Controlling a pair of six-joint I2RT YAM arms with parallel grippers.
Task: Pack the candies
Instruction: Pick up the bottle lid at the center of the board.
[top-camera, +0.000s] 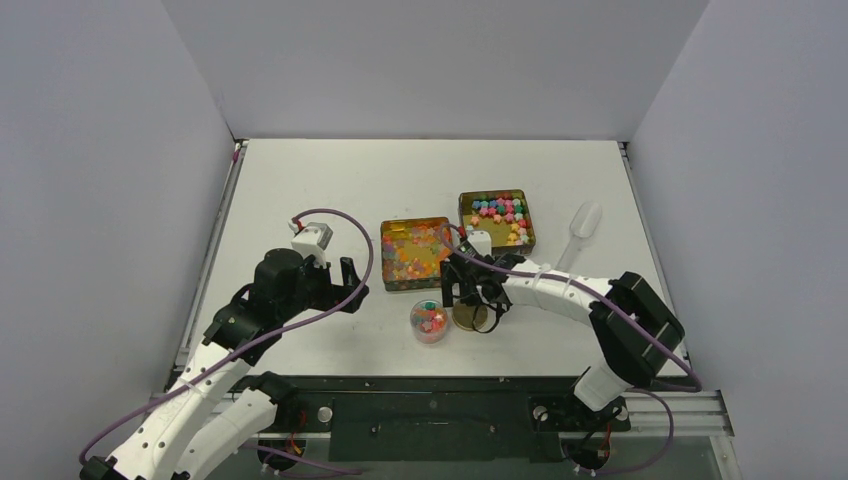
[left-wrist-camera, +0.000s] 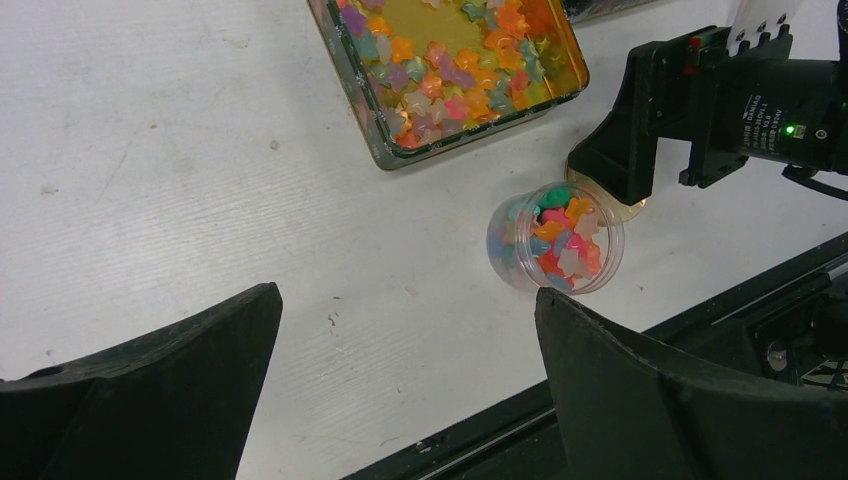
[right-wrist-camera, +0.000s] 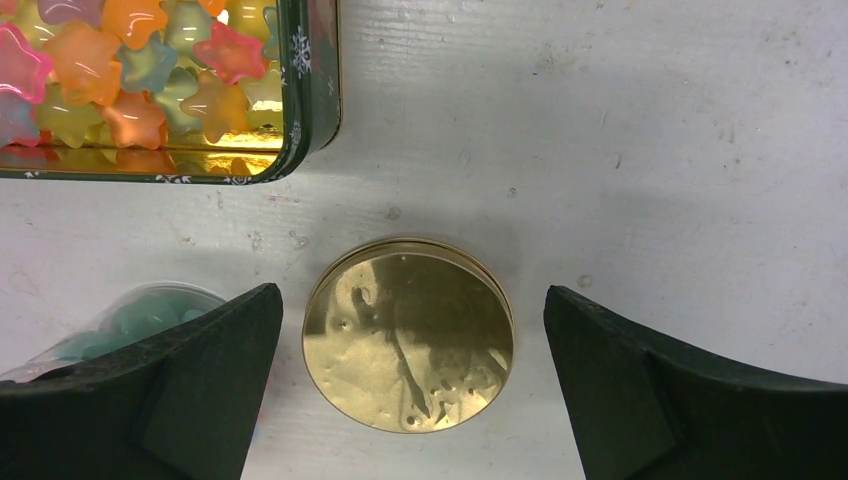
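Observation:
Candies (left-wrist-camera: 562, 238) fill a small clear round jar (top-camera: 430, 321) standing open near the table's front. More translucent candies (right-wrist-camera: 140, 65) lie in a square tin (top-camera: 415, 253), and opaque ones (top-camera: 498, 212) in a second tin behind it. A flat gold lid (right-wrist-camera: 408, 335) lies on the table right of the jar. My right gripper (right-wrist-camera: 410, 291) hangs open straight over the lid, one finger on each side, not touching it. My left gripper (left-wrist-camera: 408, 295) is open and empty above bare table left of the jar.
A white scoop (top-camera: 583, 222) lies at the right, beyond the far tin (top-camera: 520, 240). The black rail (left-wrist-camera: 700, 310) of the table's front edge runs just in front of the jar. The two arms are close together around the jar.

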